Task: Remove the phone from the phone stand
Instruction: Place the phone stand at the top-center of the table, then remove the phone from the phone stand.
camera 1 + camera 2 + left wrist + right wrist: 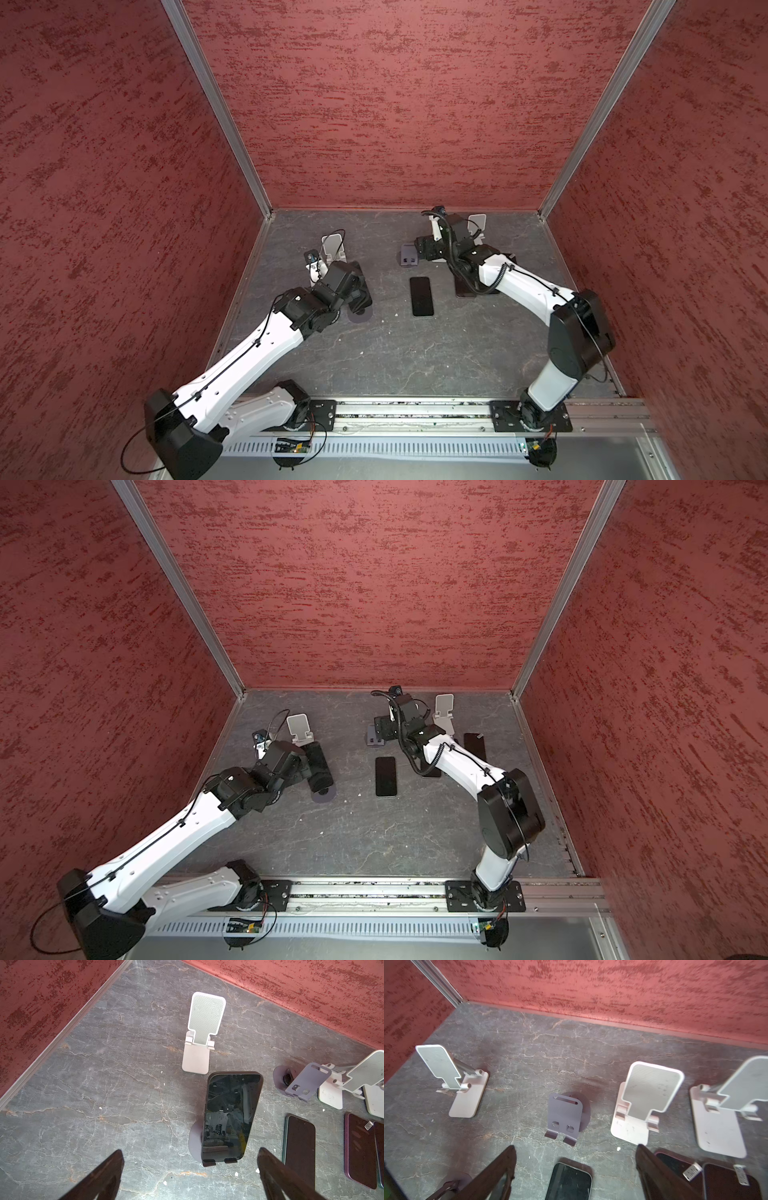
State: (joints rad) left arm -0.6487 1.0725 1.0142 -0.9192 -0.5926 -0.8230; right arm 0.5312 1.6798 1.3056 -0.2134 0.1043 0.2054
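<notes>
Approach step: we find the left gripper (190, 1150) spread wide and empty, just short of the phone (230, 1118) propped on its purple stand (194, 1138) at the left of the table (104, 1105); next we'd ease forward, pinch its long edges and lift clear; right gripper (575, 1146) spread too, holding nothing.

Grey veined stone-look surface (374, 353), pale specks scattered, black phone (421, 296) flat near centre, round-based purple stand (360, 316) at 9 o'clock, white stand (332, 249) at 10, slotted purple stand (409, 254) at 12, second white stand (478, 222) at 1, further dark phone (475, 746) flat at 2.
</notes>
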